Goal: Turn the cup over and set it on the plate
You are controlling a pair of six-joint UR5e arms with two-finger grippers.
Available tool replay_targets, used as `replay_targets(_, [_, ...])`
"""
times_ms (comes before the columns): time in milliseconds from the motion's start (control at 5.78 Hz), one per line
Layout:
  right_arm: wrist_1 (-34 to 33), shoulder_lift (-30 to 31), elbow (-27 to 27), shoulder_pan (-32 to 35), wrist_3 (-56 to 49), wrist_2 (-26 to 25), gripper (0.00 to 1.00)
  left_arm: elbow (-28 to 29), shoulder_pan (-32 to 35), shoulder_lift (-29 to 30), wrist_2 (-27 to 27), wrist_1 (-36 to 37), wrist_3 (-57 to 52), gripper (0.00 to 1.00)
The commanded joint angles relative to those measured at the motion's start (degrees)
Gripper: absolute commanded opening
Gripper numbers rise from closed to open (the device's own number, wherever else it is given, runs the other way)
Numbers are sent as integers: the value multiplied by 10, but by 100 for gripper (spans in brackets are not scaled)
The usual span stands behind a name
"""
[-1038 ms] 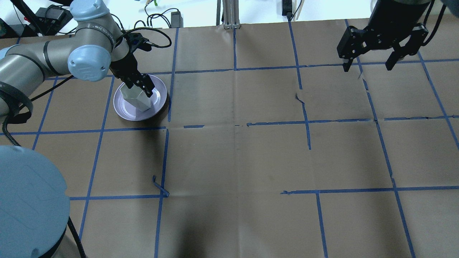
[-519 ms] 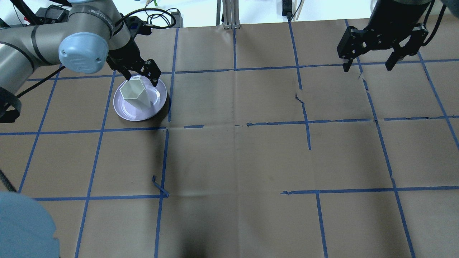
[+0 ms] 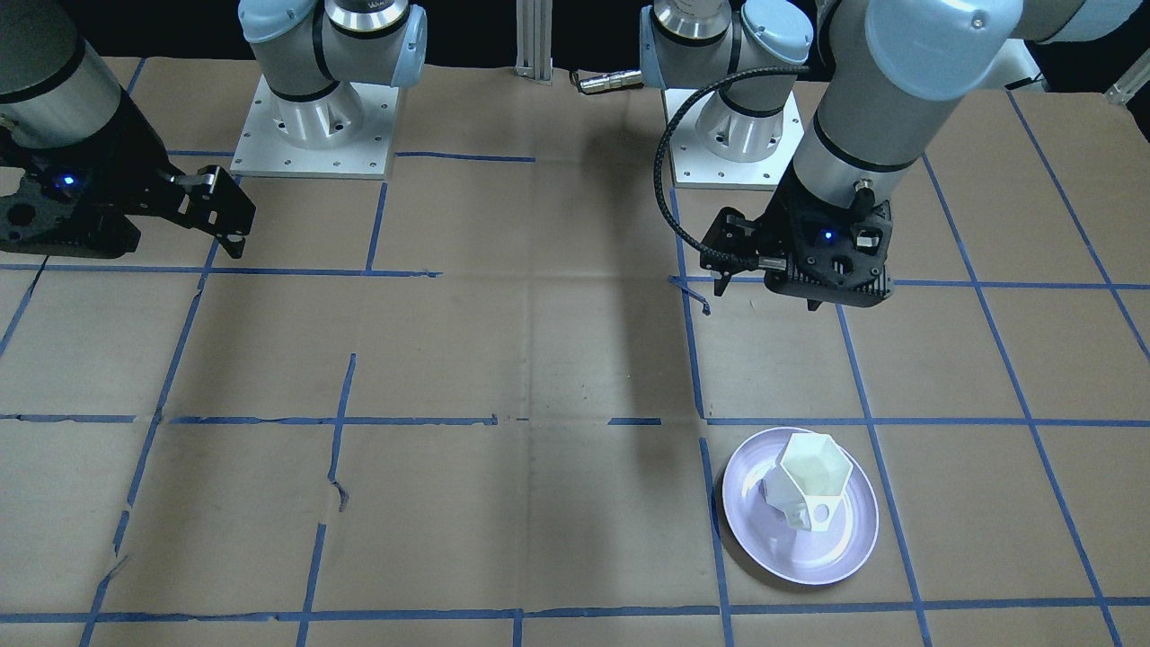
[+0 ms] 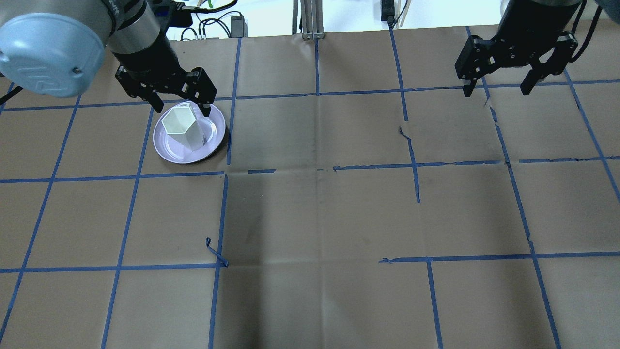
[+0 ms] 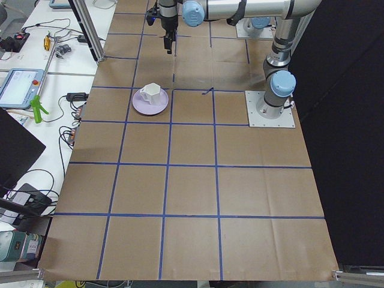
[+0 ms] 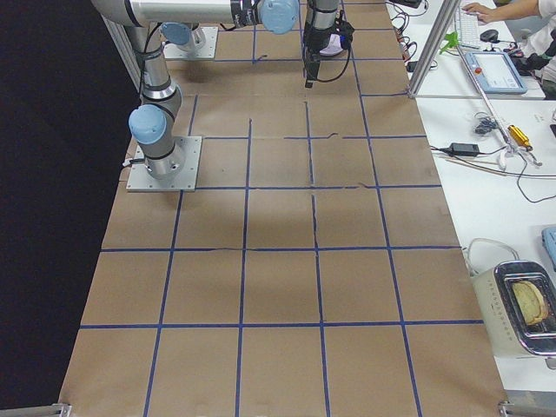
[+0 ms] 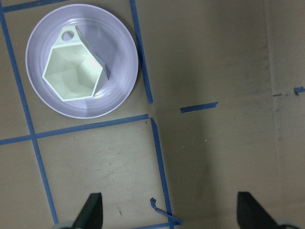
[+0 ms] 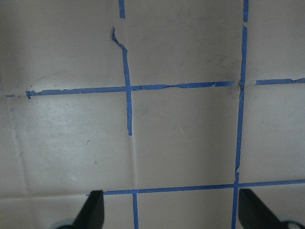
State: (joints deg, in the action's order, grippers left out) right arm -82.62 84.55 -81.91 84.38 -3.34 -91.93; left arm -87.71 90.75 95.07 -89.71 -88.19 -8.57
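The small white faceted cup with a hexagonal rim [image 4: 183, 128] stands mouth up on the round, glossy pale lavender plate [image 4: 167, 151]. It sits off-centre but wholly inside the raised rim, its squared handle toward the plate's edge. The left gripper [image 4: 183, 109] hangs above it, well apart in the wrist view, with its fingers spread wide and nothing between them. The right gripper [image 4: 497, 91] hovers over the opposite side of the brown paper-covered surface [image 4: 315, 218], its fingers likewise spread and holding nothing. Judged from this, both the flip and the placing look done, and the step in hand is getting the left arm away from the set-down cup. That move calls for no grasp, only a rise or a pull toward the base that keeps both fingers off the cup's rim and handle, since a brush could tip it or slide it on the slick plate. The plate lies on the robot's left, toward the far edge of the surface, its rim just beside a vertical blue tape line [image 4: 228, 140]. Open paper stretches toward the middle and toward the robot, so there is ample room on those sides.
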Motion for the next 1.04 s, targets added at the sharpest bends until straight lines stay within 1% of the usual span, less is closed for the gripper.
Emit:
replay_targets(0, [0, 0, 0, 0, 0, 0, 100, 4, 2, -35, 2, -25, 4, 99])
replay_targets(173, [0, 0, 0, 0, 0, 0, 100, 5, 2, -43, 0, -29, 4, 99])
replay_targets(865, [0, 0, 0, 0, 0, 0, 100, 3, 0, -39, -3, -29, 3, 99])
